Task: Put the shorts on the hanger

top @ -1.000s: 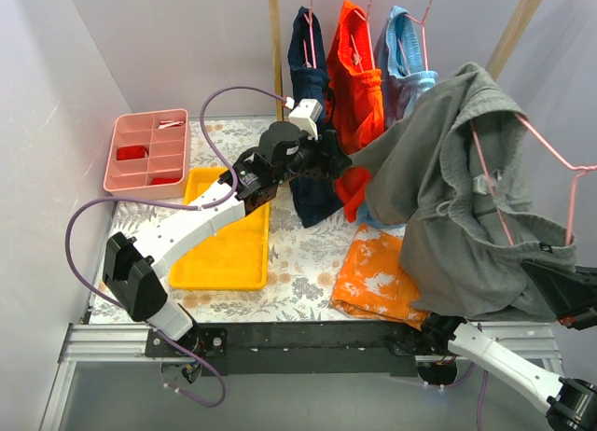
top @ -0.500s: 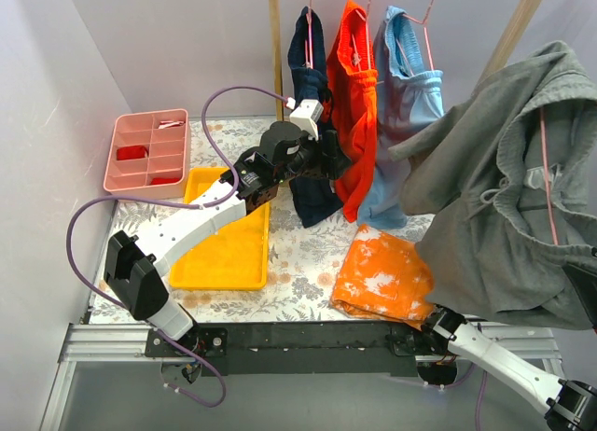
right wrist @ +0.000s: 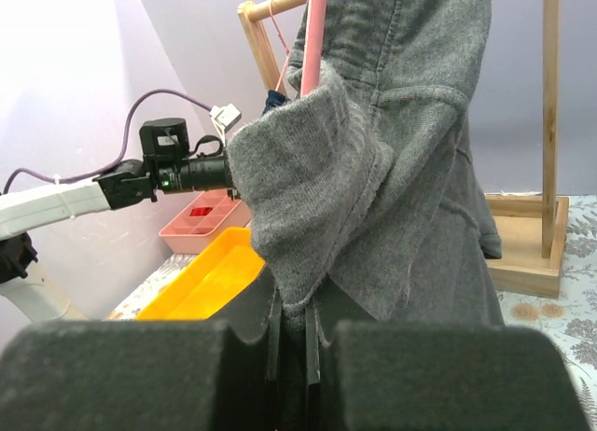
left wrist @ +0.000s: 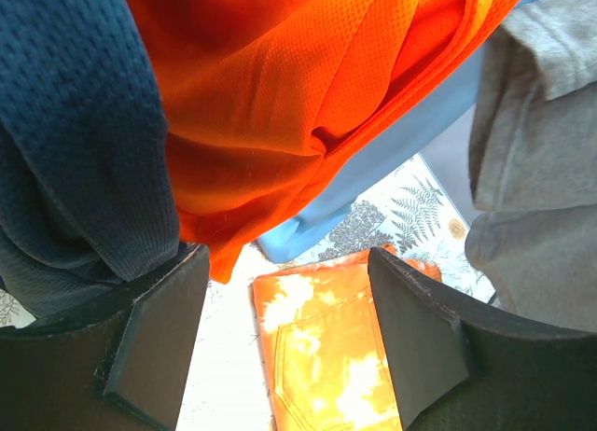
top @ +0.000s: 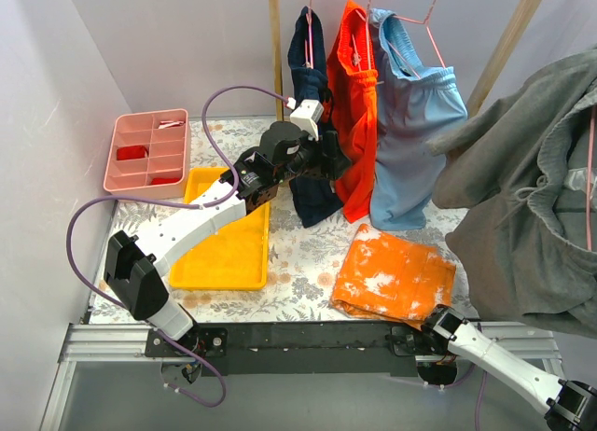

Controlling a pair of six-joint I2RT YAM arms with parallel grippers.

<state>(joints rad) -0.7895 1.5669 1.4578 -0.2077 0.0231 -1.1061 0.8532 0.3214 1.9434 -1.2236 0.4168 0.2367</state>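
The pale wooden clothes rack [top: 276,48] is taken as the reference. The shorts [top: 532,216] – a big grey bundle – are held up in the air to the right of the rack, clear of its rail and apart from the light blue shorts [top: 410,142] that hang there. The orange blotched cloth [top: 392,277] is spread on the table in front of the rack. The hanger [top: 590,184] is threaded inside the shorts, its pink wire seen upright. The right gripper [right wrist: 297,356] is clenched on that wire, with a fold of grey fabric pinched in too. The left gripper [left wrist: 284,347] is spread wide with nothing in it – poised before the rack's navy garment [top: 308,67]
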